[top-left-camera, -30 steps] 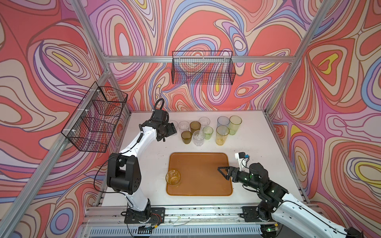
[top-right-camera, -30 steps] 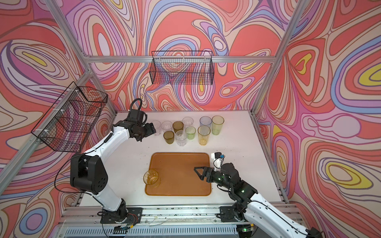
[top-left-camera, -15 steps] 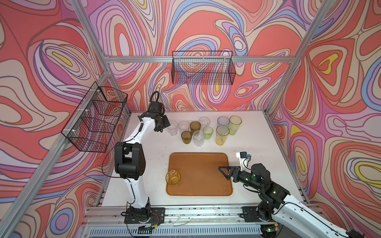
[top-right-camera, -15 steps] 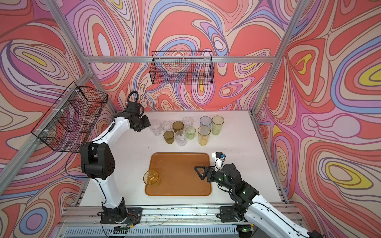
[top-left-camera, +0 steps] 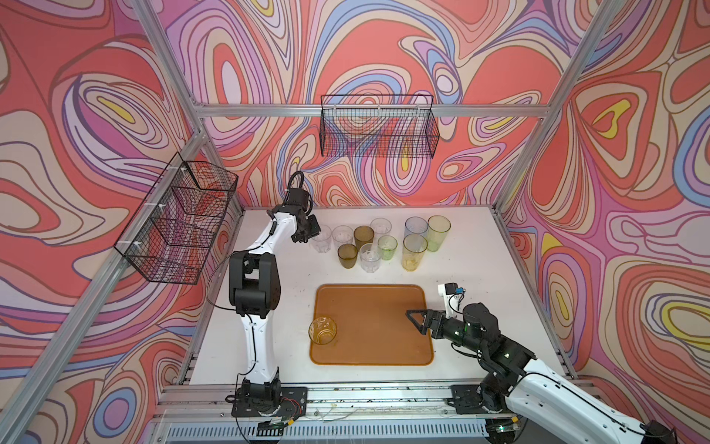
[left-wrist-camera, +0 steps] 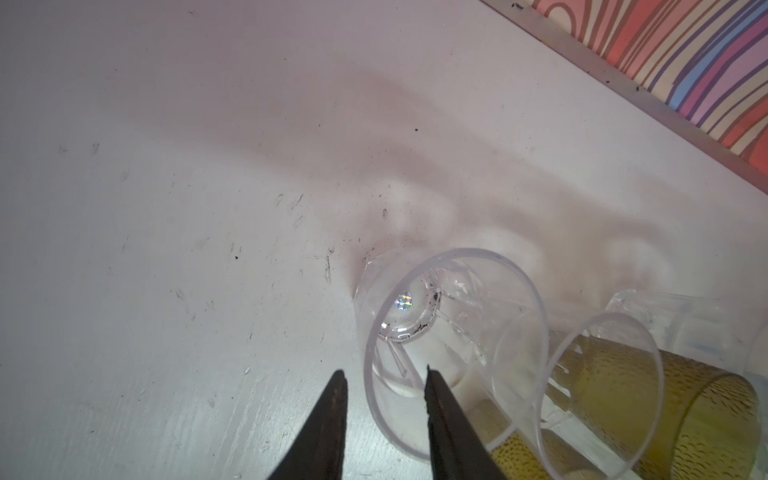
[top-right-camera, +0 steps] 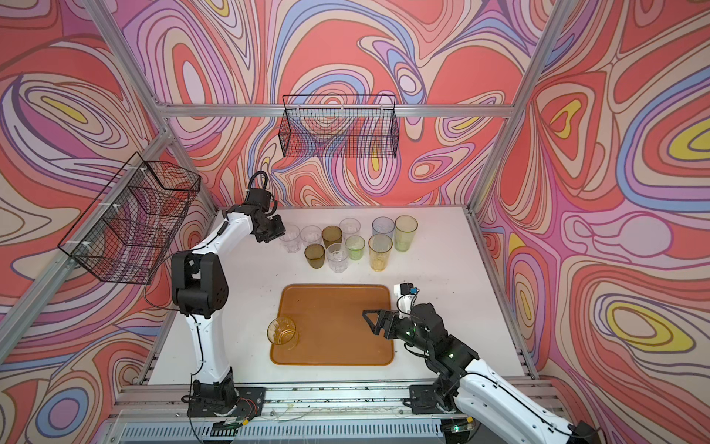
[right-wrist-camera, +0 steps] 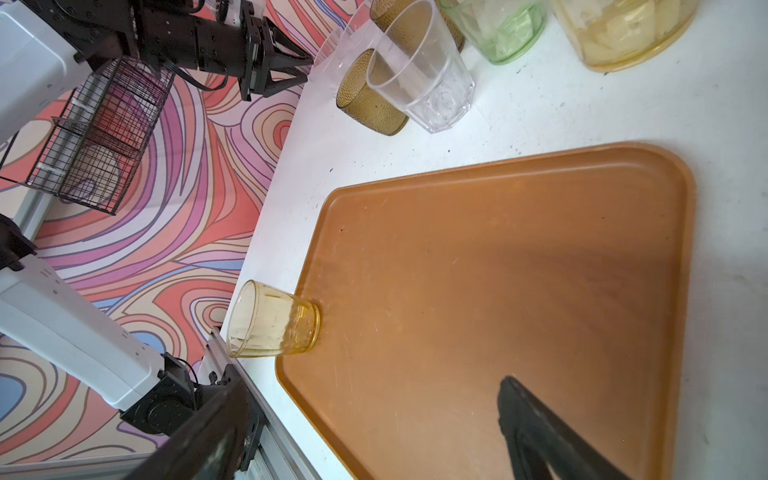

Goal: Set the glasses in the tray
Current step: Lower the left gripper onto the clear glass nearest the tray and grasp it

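An amber glass [top-left-camera: 322, 330] [top-right-camera: 282, 332] [right-wrist-camera: 272, 320] stands in the near left corner of the orange-brown tray [top-left-camera: 376, 346] [top-right-camera: 338, 338] [right-wrist-camera: 498, 270]. Several other glasses are clustered on the table behind it. My left gripper [top-left-camera: 313, 235] [top-right-camera: 279, 235] [left-wrist-camera: 383, 372] is at the leftmost clear glass [top-left-camera: 321, 239] [top-right-camera: 290, 239] [left-wrist-camera: 453, 332]. Its jaws are narrowed astride the rim, one finger inside and one outside, with a gap still showing. My right gripper [top-left-camera: 417, 319] [top-right-camera: 370, 317] [right-wrist-camera: 374, 384] hangs open and empty over the tray's right side.
The cluster includes olive-brown [top-left-camera: 347, 255], green [top-left-camera: 387, 247] and tall yellow [top-left-camera: 415, 251] tumblers packed close together. Black wire baskets hang on the back wall [top-left-camera: 378, 127] and left wall [top-left-camera: 180, 223]. The left arm's elbow [top-left-camera: 253, 280] stands left of the tray.
The left arm's elbow has drawn back toward the far wall, and its jaws have narrowed around the leftmost clear glass's rim. The right arm has barely moved.
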Available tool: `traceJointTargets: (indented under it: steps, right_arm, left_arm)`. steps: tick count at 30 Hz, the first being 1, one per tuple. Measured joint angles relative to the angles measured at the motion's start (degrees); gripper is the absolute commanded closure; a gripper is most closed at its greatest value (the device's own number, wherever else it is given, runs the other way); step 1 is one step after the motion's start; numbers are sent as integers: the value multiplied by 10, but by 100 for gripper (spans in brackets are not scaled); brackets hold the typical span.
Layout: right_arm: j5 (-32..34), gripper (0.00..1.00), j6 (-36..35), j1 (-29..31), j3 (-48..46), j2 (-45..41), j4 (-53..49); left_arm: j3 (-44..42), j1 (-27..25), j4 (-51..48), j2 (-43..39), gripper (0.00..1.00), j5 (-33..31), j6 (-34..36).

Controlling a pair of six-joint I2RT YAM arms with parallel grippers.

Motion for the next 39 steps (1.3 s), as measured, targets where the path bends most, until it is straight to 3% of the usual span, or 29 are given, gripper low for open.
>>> traceJointTargets:
  steps: [7,24,39]
  right_arm:
    - [16,4,-2,0,0,-1,-9]
    - [22,4,-1,0,0,22,-8]
    - [22,4,-2,0,0,26,-8]
  left_arm:
    - [18,1,-8,22,77,-16,9]
    - [21,1,-17,31,81,-23,17]
    - [38,2,-35,37,97,-26,22]
